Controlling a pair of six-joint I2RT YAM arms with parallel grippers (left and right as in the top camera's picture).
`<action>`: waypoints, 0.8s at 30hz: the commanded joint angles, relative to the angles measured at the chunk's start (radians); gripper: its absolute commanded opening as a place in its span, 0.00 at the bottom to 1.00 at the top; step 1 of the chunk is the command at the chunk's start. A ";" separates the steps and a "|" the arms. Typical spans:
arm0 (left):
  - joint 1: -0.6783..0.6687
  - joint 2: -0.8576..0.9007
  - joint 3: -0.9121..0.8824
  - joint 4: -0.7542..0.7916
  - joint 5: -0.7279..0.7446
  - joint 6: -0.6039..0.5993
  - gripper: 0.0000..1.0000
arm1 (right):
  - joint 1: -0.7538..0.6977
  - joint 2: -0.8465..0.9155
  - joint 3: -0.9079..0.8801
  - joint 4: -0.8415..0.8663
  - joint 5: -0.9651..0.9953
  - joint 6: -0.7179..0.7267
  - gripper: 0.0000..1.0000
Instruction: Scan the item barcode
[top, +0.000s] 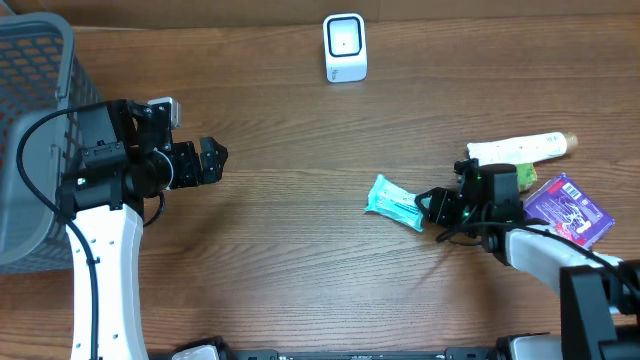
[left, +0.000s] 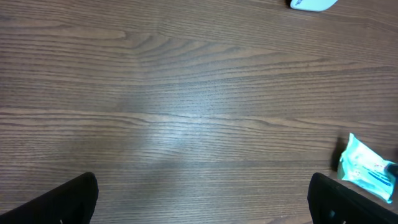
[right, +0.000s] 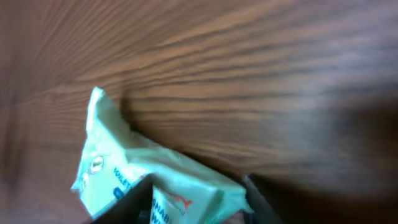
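A teal wipes packet (top: 393, 202) lies on the wooden table right of centre; the left wrist view shows the packet (left: 367, 169) at its far right edge. My right gripper (top: 432, 205) is at the packet's right end. In the right wrist view the packet (right: 124, 168) bulges between the two dark fingers, and my right gripper (right: 198, 186) is closing on it. A white barcode scanner (top: 345, 47) stands at the back centre. My left gripper (top: 215, 160) hovers at the left, open, with only bare wood between its fingers (left: 74, 199). No barcode is readable.
A grey mesh basket (top: 35, 120) fills the far left. A white tube with a tan cap (top: 520, 148) and a purple packet (top: 570, 208) lie at the right, close behind my right arm.
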 joint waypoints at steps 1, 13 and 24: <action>-0.005 -0.005 0.013 0.000 0.015 0.009 0.99 | 0.016 0.053 -0.028 0.019 0.014 -0.063 0.18; -0.005 -0.005 0.013 0.000 0.015 0.008 1.00 | 0.016 0.024 0.148 -0.266 -0.016 -0.066 0.04; -0.005 -0.005 0.013 0.000 0.015 0.008 1.00 | 0.212 0.004 0.597 -0.792 0.376 -0.089 0.04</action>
